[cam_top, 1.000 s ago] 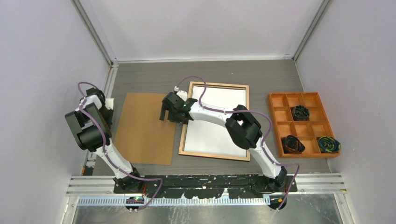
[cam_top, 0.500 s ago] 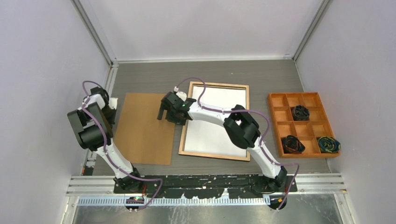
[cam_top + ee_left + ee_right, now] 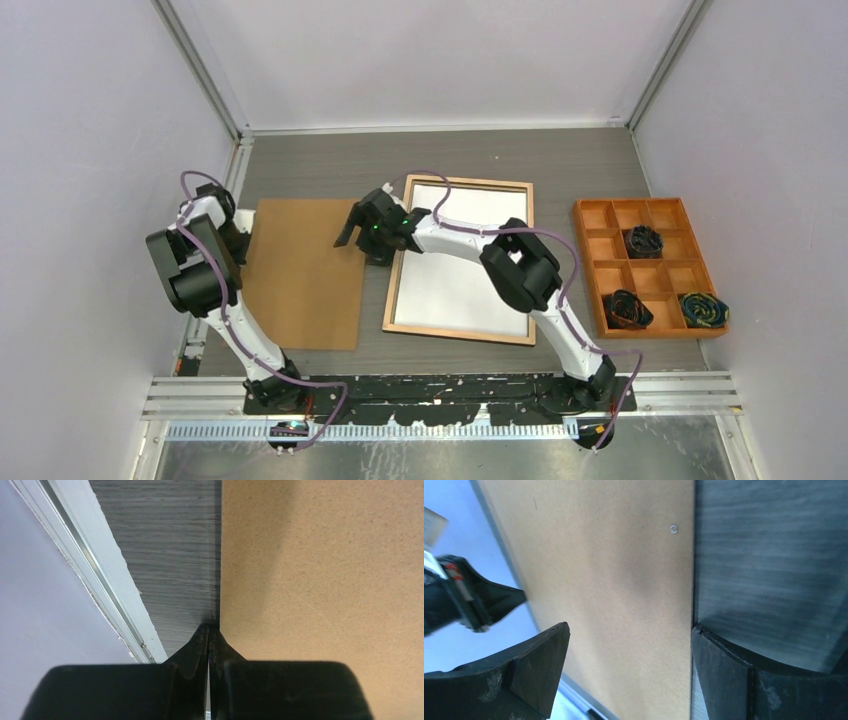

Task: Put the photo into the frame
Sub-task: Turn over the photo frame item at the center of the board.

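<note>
The frame [image 3: 470,182] lies flat in the middle of the table [image 3: 480,150], its light wood side up; the white sheet inside it looks to be the photo [image 3: 450,290], lying with its plain back up, so I judge that the step in hand is to bring the brown board [image 3: 300,270] over it. The board lies flat just beside the frame, on its left, with a narrow strip of table between them. The left gripper [image 3: 209,630] is at the board's left edge, its jaws together; I cannot tell if the tips pinch the board or only press against it. The right gripper [image 3: 630,627] hangs over the board's right edge with its jaws wide apart, clamped on nothing; one finger is above the board, the other on the table side. To do this well, the left side should probably steady the board so it does not slide; one right finger should get under the edge before the jaws close; the board looks thin, so a lift far from the middle could make it swing; it must come down square inside the wood border, without shifting the white sheet.
</note>
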Robot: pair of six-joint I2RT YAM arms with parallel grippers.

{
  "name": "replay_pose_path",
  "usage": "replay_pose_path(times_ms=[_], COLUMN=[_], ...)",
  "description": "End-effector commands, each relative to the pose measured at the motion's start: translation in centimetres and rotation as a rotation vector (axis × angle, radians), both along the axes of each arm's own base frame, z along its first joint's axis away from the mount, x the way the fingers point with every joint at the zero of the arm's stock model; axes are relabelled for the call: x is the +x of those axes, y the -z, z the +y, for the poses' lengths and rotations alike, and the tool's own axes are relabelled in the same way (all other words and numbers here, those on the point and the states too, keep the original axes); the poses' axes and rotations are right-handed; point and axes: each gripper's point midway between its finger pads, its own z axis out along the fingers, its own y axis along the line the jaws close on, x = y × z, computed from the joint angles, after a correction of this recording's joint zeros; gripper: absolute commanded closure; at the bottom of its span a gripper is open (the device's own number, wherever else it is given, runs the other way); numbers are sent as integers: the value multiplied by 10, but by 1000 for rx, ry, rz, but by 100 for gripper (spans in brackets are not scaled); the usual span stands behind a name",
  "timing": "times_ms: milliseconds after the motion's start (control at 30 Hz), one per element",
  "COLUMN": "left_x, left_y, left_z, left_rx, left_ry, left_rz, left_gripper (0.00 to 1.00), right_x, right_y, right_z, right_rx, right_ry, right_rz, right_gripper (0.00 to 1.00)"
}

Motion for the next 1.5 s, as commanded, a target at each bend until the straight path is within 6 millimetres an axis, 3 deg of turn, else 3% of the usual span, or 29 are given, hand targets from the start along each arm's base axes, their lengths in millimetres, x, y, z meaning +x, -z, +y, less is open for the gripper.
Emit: replay_pose_path(times_ms=[0, 267, 467, 533, 667, 800, 1100, 1200, 1267, 1467], left_x=[-3, -3, -1, -1, -2, -2, -3, 0, 5, 30], left_y=[28, 24, 20, 20, 21, 18, 10, 1, -12, -80], left_z=[-55, -59, -61, -62, -64, -68, -74, -77, -84, -117], left_rx=[-273, -281, -279, -278, -279, -290, -303, -318, -341, -384], left_ry=[35, 75, 96, 96, 96, 97, 113, 117, 128, 242], left_rz=[59, 85, 89, 91, 91, 82, 63, 46, 12, -169], left_gripper=[99, 99, 99, 99, 99, 100, 99, 99, 96, 79], right_x=[10, 11, -7, -11, -19, -22, -26, -26, -27, -18], right_y=[-82, -167, -240, -252, -247, -226, -216, -209, -205, -197], right_z=[33, 39, 35, 30, 27, 26, 18, 9, 1, -12], right_rx=[382, 673, 1033, 1095, 1050, 1003, 914, 792, 698, 555], right_ry=[-13, -65, -120, -132, -144, -132, -110, -95, -84, -62], right_rz=[-5, -48, 20, 29, 28, 72, 37, -16, -35, -31], right_gripper=[6, 9, 10, 11, 11, 11, 16, 31, 48, 98])
